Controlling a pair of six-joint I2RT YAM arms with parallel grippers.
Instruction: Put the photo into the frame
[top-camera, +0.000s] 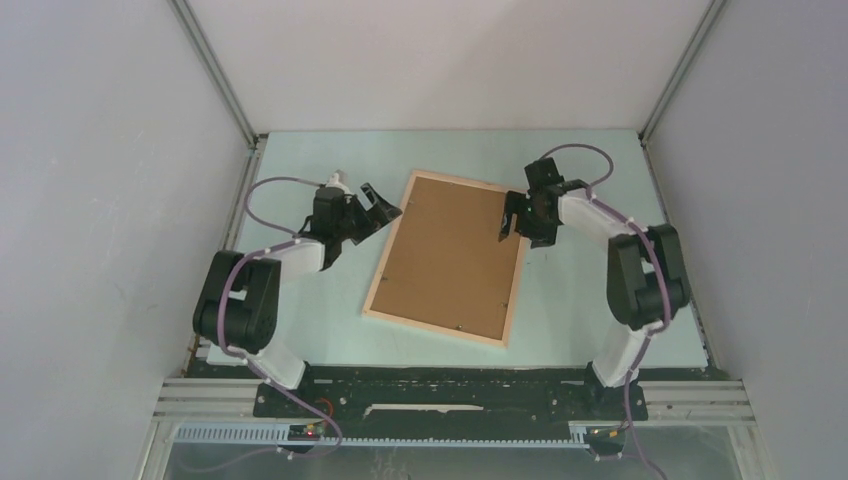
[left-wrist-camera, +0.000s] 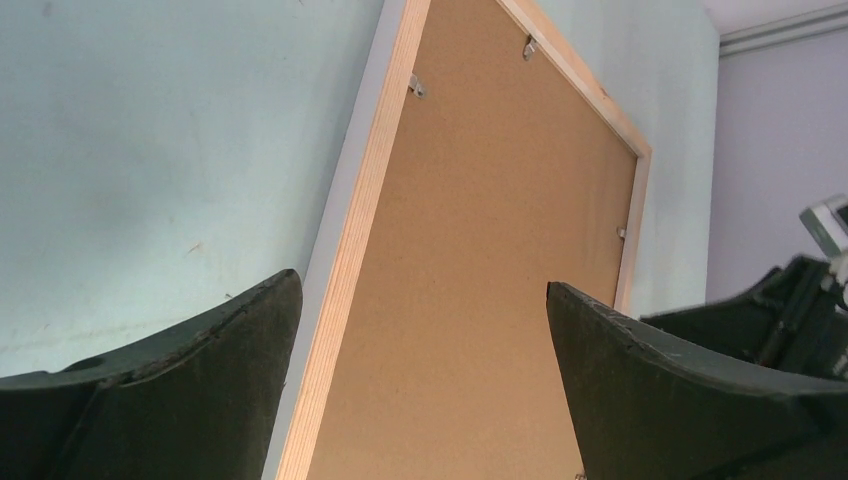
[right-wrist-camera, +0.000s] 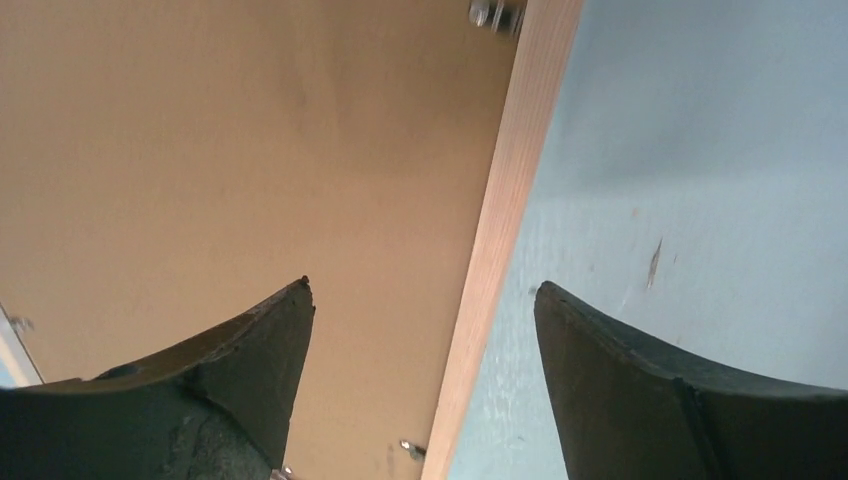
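Both grippers are released, nothing held: L gripper jaws spread wide, R gripper jaws apart too. The frame lies on the table, back up w/ the brown backing board showing, between the two grippers. In L wrist view one wooden rail runs up between the jaws, nearer the view-left finger. In R wrist view the opposite rail passes between the jaws, board below one finger, table below the other.
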